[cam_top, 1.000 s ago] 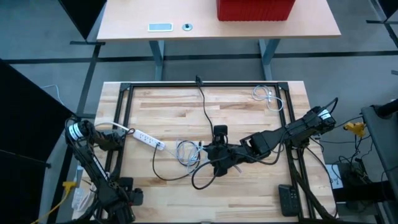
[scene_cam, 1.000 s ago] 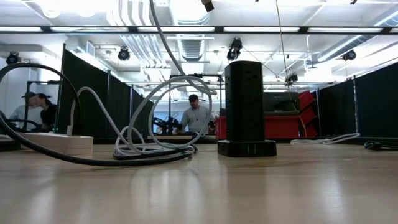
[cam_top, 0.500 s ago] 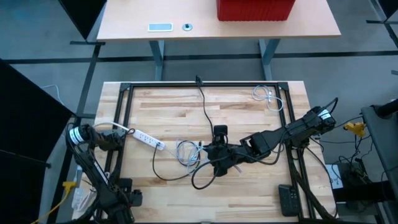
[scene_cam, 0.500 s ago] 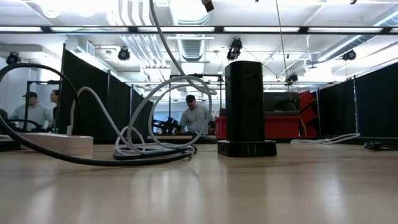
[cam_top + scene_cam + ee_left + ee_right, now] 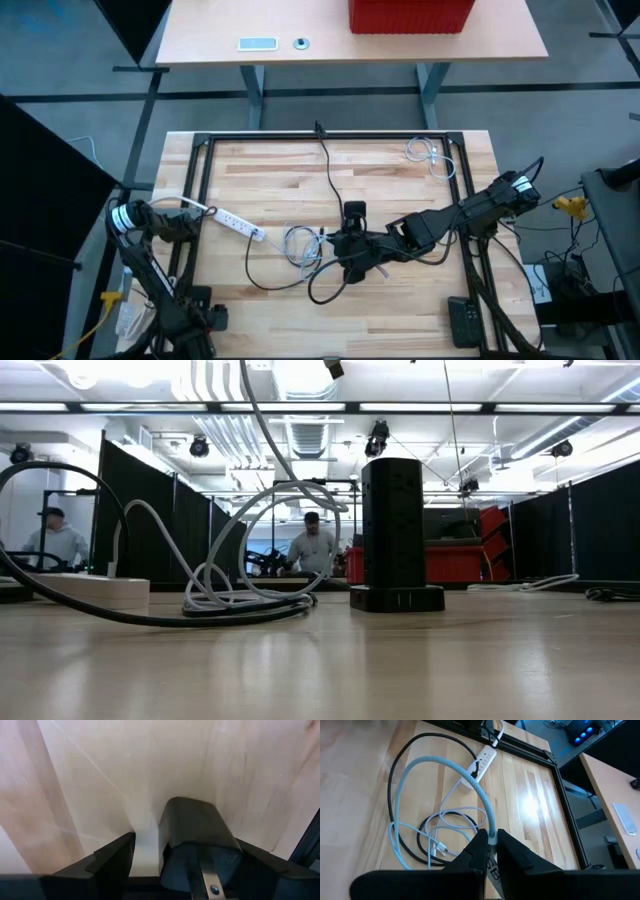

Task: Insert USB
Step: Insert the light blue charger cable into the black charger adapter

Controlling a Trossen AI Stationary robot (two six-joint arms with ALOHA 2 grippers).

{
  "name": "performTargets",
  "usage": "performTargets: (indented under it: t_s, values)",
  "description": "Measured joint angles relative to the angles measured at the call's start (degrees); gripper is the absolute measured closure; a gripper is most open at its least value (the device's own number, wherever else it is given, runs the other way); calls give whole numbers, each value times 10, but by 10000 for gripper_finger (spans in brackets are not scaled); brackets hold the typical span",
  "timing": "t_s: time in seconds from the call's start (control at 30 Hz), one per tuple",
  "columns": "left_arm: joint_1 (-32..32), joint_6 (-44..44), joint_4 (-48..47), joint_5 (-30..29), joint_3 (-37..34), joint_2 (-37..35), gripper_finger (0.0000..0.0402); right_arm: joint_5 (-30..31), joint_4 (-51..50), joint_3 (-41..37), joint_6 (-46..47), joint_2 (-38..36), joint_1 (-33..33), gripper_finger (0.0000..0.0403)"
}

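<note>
The right hand (image 5: 490, 851) is pinched nearly closed on the plug end of a pale blue braided USB cable (image 5: 451, 766), which arcs away from the fingers and loops back over the counter (image 5: 350, 780). From overhead, that hand (image 5: 352, 248) sits just in front of the black tower power strip (image 5: 354, 211), with the arm reaching in from the frame's right rail. The tower (image 5: 392, 530) stands upright on its square base, and the ports along that base look like the target. To do this well, I'd judge the plug should be squared to a port, kept level and pushed straight in, since a tilt would likely shove the tower instead. Beside the tower toward the left lie a tangle of white cables (image 5: 300, 243) and a black cord (image 5: 262, 276), close enough to snag; farther left is a white power strip (image 5: 238, 224). Behind the tower the counter is open up to the black frame (image 5: 330, 137). The left hand (image 5: 190, 226) waits at the frame's left rail, fingers well parted on nothing.
</note>
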Motion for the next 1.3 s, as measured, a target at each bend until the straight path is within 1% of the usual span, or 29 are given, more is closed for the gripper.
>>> performTargets:
  t_s: [0.23,0.3,0.37,0.5,0.57,0.83,1.1,1.2,1.3]
  values:
    - [0,10,0,-14,11,1,129,0,0,0,-1,0,0,391]
    - [0,10,-4,-26,16,1,140,0,0,0,-1,0,-1,391]
    - [0,12,-5,-30,18,1,165,0,0,0,-2,0,-1,391]
    - [0,12,-11,-19,17,1,230,1,0,0,-1,0,-1,391]
    - [-1,12,-13,-14,17,1,252,0,0,0,-1,0,-1,391]
    - [0,-1,-13,-19,17,1,252,0,0,0,-1,0,-1,391]
    - [17,-25,-43,-159,26,-23,252,0,0,0,-22,-2,4,391]
    - [25,-27,-56,-257,30,-54,252,0,0,0,-34,-3,5,391]
    - [27,-31,-53,-400,31,-106,252,1,7,0,-42,-3,5,391]
